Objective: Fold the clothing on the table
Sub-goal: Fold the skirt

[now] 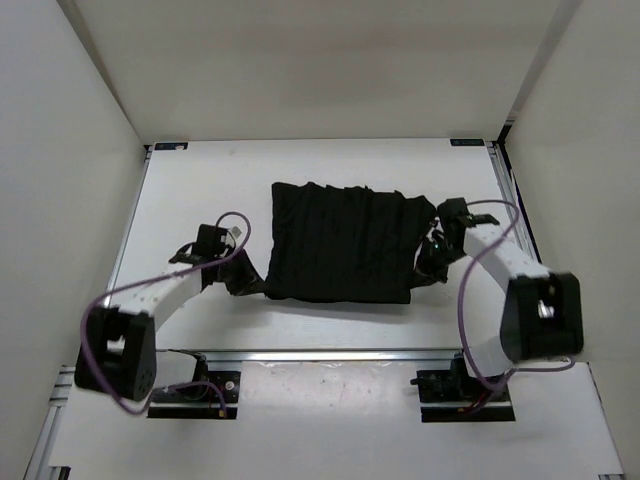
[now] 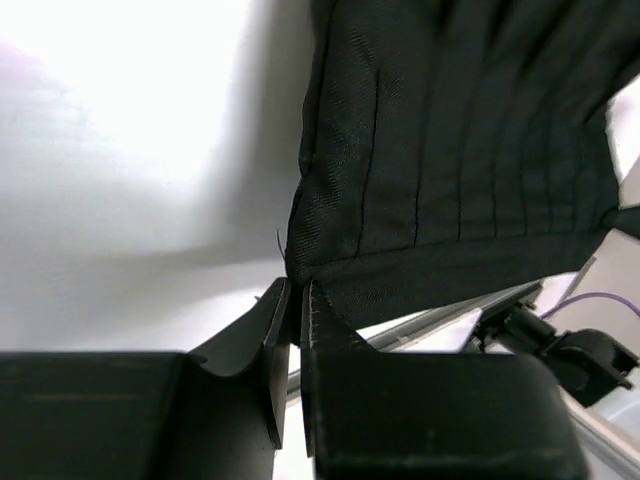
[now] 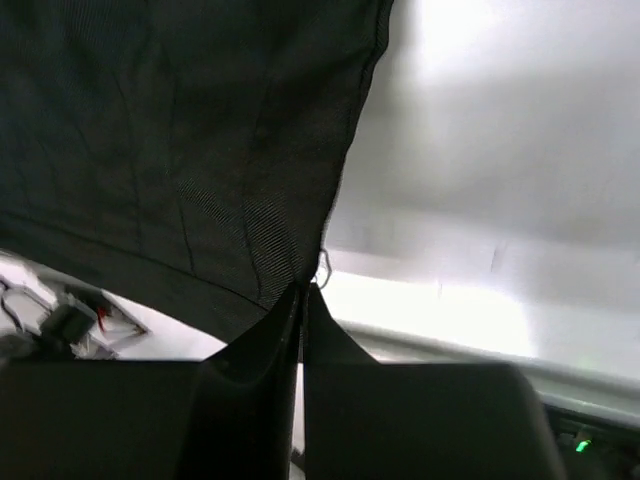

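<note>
The black clothing lies spread and wrinkled on the white table, roughly rectangular, with its near edge lifted slightly. My left gripper is at its near-left corner. In the left wrist view the gripper is shut on that corner of the clothing, which hangs taut from the fingertips. My right gripper is at the near-right corner. The right wrist view shows the gripper shut on the edge of the clothing, a loose thread beside it.
The aluminium rail runs along the table's front edge, just behind both arm bases. White walls close in the left, right and back sides. Purple cables loop off each arm. The other arm's base shows past the rail.
</note>
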You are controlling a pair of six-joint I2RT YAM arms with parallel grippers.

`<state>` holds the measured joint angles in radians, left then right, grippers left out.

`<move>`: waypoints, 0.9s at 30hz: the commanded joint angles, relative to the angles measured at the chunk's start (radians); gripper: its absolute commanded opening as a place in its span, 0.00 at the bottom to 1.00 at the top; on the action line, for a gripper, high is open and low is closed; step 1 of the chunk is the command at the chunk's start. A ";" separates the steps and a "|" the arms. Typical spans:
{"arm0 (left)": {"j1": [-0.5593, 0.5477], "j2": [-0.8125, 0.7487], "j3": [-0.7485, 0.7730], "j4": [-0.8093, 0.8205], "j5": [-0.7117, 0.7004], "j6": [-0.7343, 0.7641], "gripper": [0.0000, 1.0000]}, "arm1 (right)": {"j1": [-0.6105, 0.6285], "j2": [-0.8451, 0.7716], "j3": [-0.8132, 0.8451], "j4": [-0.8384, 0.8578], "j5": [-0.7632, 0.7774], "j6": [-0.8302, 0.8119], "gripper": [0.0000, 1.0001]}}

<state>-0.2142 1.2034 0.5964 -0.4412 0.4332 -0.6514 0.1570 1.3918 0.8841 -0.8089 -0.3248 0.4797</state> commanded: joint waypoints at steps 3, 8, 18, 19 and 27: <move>0.041 0.303 0.329 0.144 0.056 -0.013 0.00 | -0.046 0.274 0.439 0.063 0.175 -0.088 0.00; 0.116 0.447 0.609 0.492 0.226 -0.161 0.00 | -0.045 0.342 0.835 0.089 0.413 -0.125 0.00; 0.280 0.297 0.379 1.317 0.464 -0.754 0.00 | 0.024 -0.135 0.448 0.501 0.560 -0.196 0.00; 0.283 0.256 0.318 1.296 0.479 -0.736 0.00 | 0.015 -0.164 0.402 0.472 0.523 -0.184 0.00; 0.132 0.056 -0.082 1.257 0.495 -0.702 0.00 | -0.004 -0.378 0.168 0.219 0.348 -0.156 0.00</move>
<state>-0.0517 1.3258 0.5663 0.7841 0.9432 -1.3525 0.1928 1.1076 1.0729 -0.4801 -0.0021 0.3336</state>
